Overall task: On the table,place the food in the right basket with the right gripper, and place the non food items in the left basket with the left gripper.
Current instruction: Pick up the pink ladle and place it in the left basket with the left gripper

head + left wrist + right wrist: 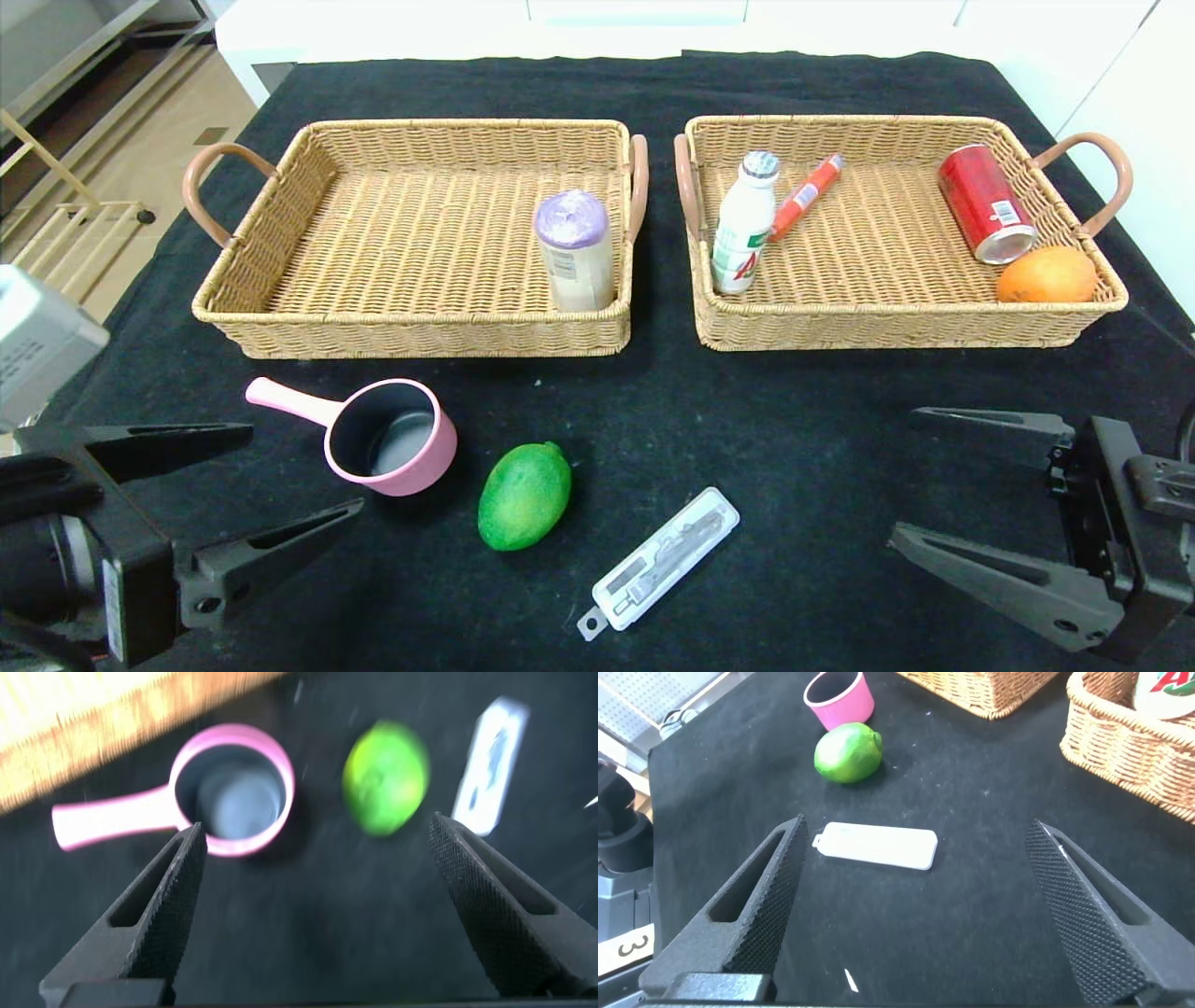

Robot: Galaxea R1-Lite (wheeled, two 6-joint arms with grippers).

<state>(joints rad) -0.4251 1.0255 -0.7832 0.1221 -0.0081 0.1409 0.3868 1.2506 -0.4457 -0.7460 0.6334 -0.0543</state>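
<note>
Pink pot [234, 789] lies ahead of left gripper [318, 868], seemingly untouched.

Left basket [280, 271] holds just one thing so far: a purple-capped roll [574, 250] standing upright in its near right corner. Right basket [887, 322] has a white drink bottle [743, 224] leaning in the near left corner, an orange-red sausage stick [805, 197] lying diagonally beside it, a red can [985, 216] on its side and an orange [1046, 275] in the near right corner. On the black cloth in front: a pink saucepan [390, 437] sitting upright with its handle pointing left, a green mango [524, 496] just right of it, and a clear plastic case [659, 562] lying flat, angled.
</note>
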